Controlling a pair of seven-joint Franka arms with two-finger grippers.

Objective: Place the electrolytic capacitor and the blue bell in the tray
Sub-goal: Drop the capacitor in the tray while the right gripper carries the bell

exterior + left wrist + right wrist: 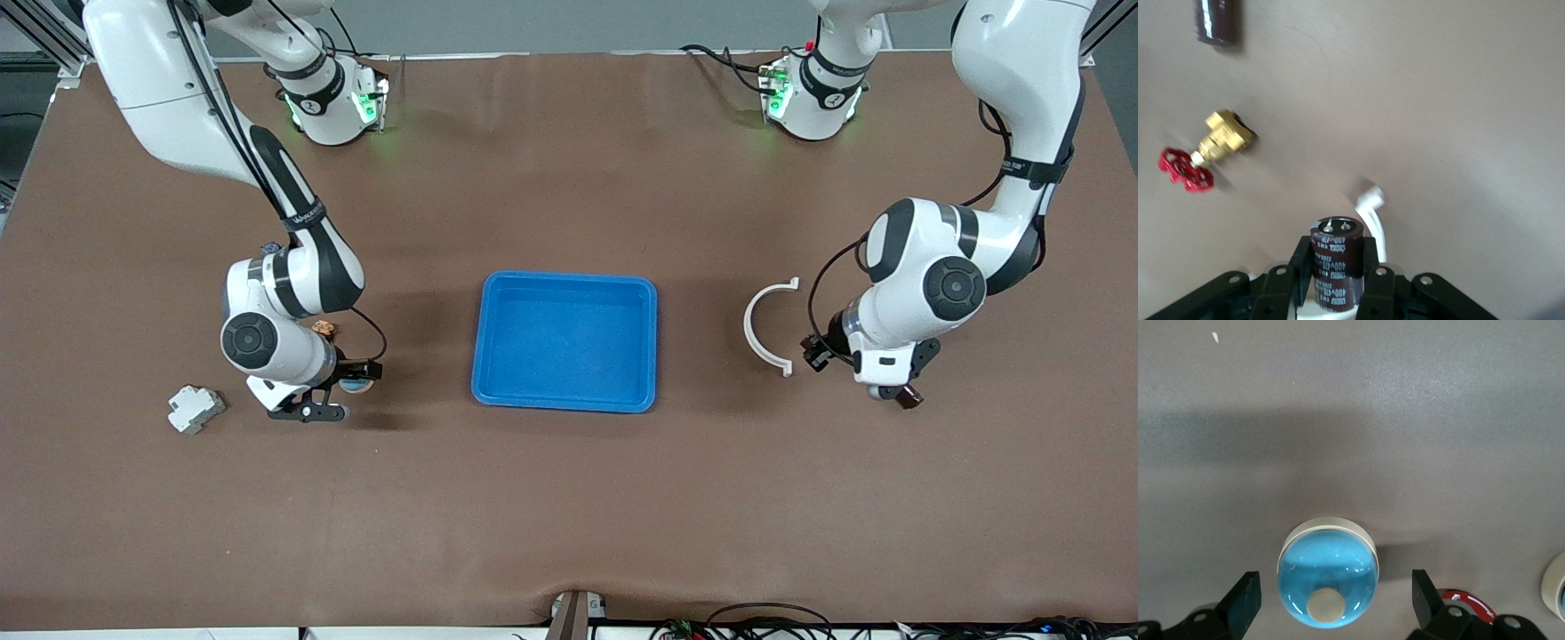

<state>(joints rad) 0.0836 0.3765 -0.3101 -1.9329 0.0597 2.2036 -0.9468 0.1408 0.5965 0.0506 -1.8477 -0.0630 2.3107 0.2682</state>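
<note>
The blue tray lies at the table's middle with nothing in it. My left gripper is shut on the dark maroon electrolytic capacitor, toward the left arm's end of the table. In the left wrist view the capacitor stands clamped between the fingers of the gripper. My right gripper is open and low around the blue bell, toward the right arm's end. In the right wrist view the bell, a blue dome with a pale button, sits between the spread jaws of the gripper, untouched.
A white curved clip lies between the tray and the left gripper. A brass valve with a red handle and a second maroon cylinder show in the left wrist view. A grey-white block and a small orange-brown piece lie by the right gripper.
</note>
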